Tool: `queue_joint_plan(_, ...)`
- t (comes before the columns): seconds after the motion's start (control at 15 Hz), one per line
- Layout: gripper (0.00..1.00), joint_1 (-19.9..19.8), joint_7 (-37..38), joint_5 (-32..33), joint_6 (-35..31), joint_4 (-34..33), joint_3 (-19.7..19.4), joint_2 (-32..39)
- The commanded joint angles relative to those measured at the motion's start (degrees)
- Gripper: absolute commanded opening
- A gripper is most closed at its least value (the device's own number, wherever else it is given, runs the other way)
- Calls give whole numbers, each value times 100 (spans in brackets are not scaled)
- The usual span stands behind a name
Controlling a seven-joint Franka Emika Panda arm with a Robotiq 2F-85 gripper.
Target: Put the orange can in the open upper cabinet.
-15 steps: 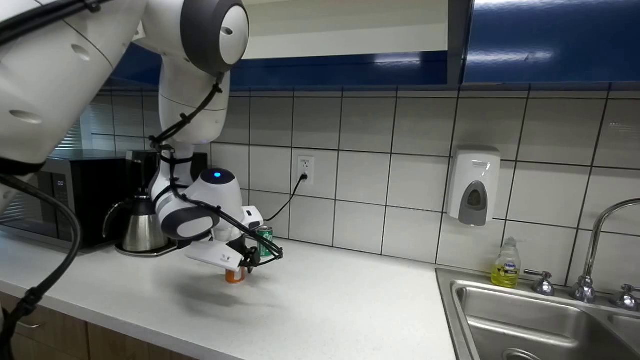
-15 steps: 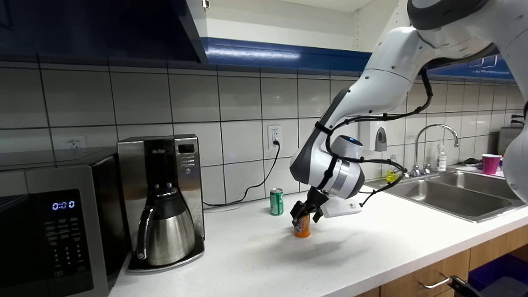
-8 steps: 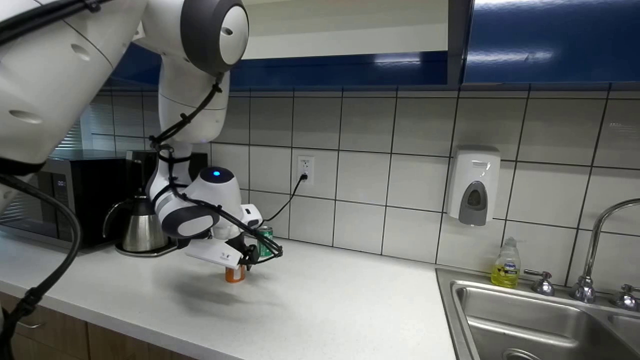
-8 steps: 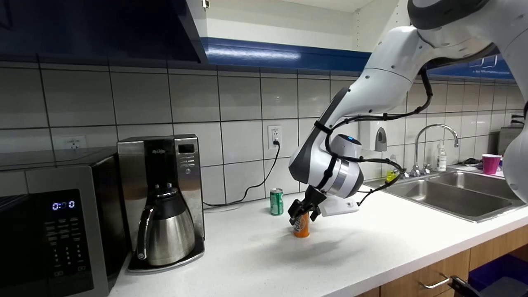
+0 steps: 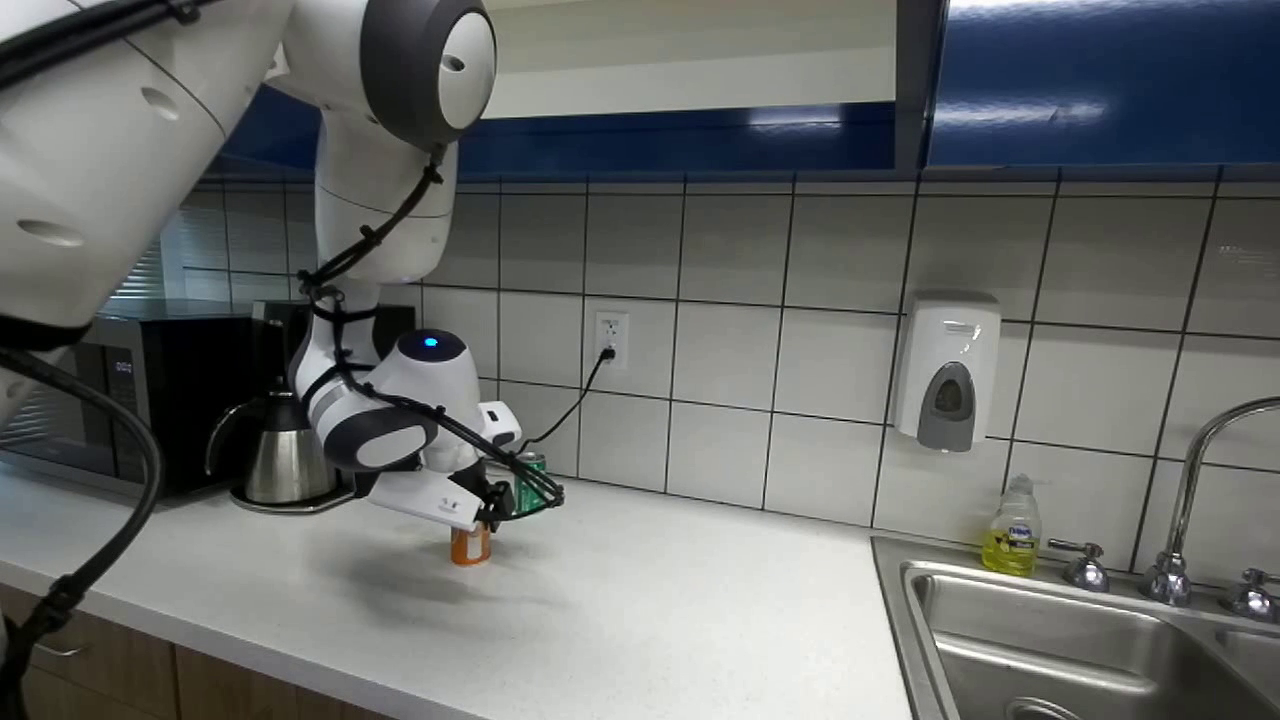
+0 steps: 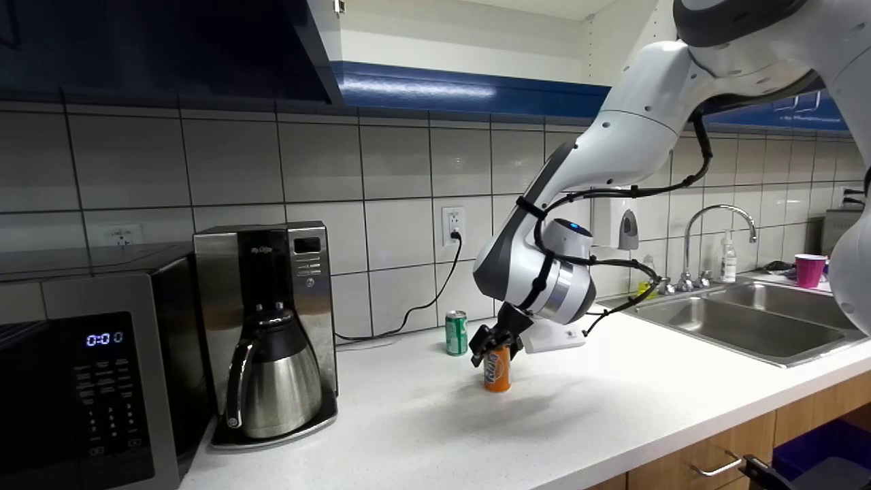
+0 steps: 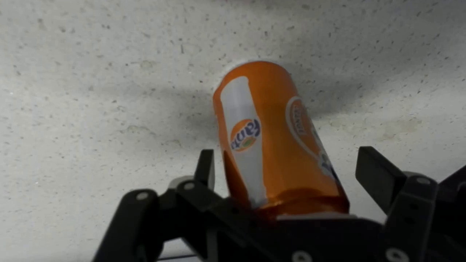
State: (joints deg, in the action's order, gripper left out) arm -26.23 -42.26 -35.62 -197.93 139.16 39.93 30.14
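Hangs with the gripper [image 7: 285, 161] spread wide, leaving gaps on both sides of the orange can [image 6: 497, 373], upright on the white counter [image 6: 381, 435] near the middle of the wrist view and at lower middle in an exterior view (near a green can [image 6: 456, 333]), with the open upper cabinet [image 6: 463, 41] at the top.
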Motion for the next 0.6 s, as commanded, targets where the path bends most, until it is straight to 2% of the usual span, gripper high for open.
queue_joint_plan(0.0,100,-183,201,170,0,59,158,-103)
queue_joint_plan(0.13,100,-181,232,189,0,57,154,-110)
queue_joint_plan(0.27,72,-182,244,194,0,57,148,-112)
queue_joint_plan(0.53,41,-188,252,184,-4,55,131,-114)
